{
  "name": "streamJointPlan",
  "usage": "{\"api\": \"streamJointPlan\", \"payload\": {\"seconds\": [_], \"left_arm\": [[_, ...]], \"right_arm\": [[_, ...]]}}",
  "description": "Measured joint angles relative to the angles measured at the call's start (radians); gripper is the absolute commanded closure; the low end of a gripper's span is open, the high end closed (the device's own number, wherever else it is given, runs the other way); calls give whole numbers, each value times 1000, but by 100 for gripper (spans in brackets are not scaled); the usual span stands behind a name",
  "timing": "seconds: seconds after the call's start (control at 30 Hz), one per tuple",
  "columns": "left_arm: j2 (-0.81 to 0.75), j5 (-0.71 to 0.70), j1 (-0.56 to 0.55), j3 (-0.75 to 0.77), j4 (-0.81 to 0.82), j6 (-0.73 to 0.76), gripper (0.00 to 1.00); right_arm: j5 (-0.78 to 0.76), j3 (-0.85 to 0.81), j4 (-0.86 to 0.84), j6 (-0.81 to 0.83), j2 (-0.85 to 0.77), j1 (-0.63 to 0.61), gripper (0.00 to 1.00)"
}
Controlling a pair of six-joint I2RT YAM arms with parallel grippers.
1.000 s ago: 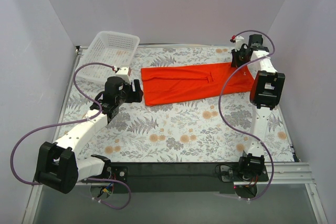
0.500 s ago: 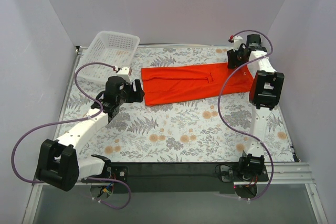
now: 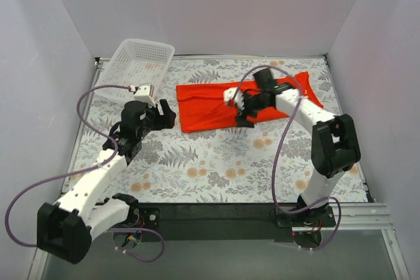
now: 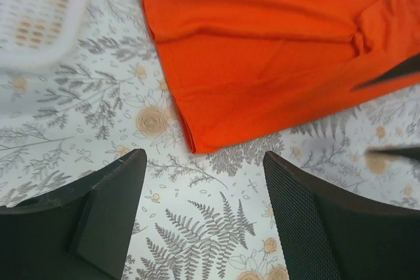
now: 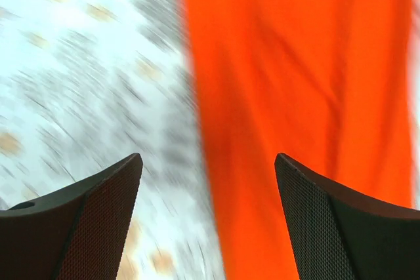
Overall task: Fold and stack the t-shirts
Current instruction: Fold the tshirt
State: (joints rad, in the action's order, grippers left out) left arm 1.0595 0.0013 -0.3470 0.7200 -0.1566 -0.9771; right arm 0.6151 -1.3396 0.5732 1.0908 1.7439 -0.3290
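The orange-red t-shirt [image 3: 207, 104] lies flat as a long folded strip across the far half of the table. My left gripper [image 3: 169, 115] hovers open just off the shirt's near left corner. In the left wrist view that corner [image 4: 197, 142] sits just ahead of the gripper [image 4: 205, 159], which has only tablecloth between its fingers. My right gripper [image 3: 241, 111] is open over the shirt's near edge around the middle. The blurred right wrist view has the gripper [image 5: 209, 159] straddling that edge of the t-shirt [image 5: 295, 63], holding nothing.
A white mesh basket [image 3: 131, 63] stands at the far left corner, also at the top left of the left wrist view [image 4: 49, 57]. The floral tablecloth [image 3: 216, 162] covers the table. White walls close in on the left, back and right.
The right gripper has opened, let go of the shirt's right end and swung left to over the shirt's middle. The left arm has shifted only slightly, still open.
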Motion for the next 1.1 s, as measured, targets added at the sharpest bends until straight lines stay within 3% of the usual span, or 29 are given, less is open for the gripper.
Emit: {"api": "streamJointPlan", "payload": {"seconds": [0.13, 0.3, 0.5, 0.77, 0.83, 1.0, 1.1], "left_arm": [[-203, -93, 0, -45, -2, -8, 33], [-412, -197, 0, -113, -29, -17, 32], [-615, -263, 0, -175, -54, -34, 31], [-660, -287, 0, -183, -58, -41, 31], [-662, -286, 0, -184, -58, -42, 31], [-666, -286, 0, -184, -57, -42, 31], [-674, -285, 0, -185, -57, -43, 31]], "right_arm": [[-32, 29, -63, 36, 81, -296, 30], [-185, -122, -141, -48, 265, -462, 34], [-303, -278, -219, -142, 401, -497, 41], [-355, -330, -245, -223, 462, -514, 53], [-356, -334, -253, -231, 470, -519, 60], [-378, -336, -272, -249, 483, -525, 91], [-375, -326, -286, -245, 483, -526, 98]]}}
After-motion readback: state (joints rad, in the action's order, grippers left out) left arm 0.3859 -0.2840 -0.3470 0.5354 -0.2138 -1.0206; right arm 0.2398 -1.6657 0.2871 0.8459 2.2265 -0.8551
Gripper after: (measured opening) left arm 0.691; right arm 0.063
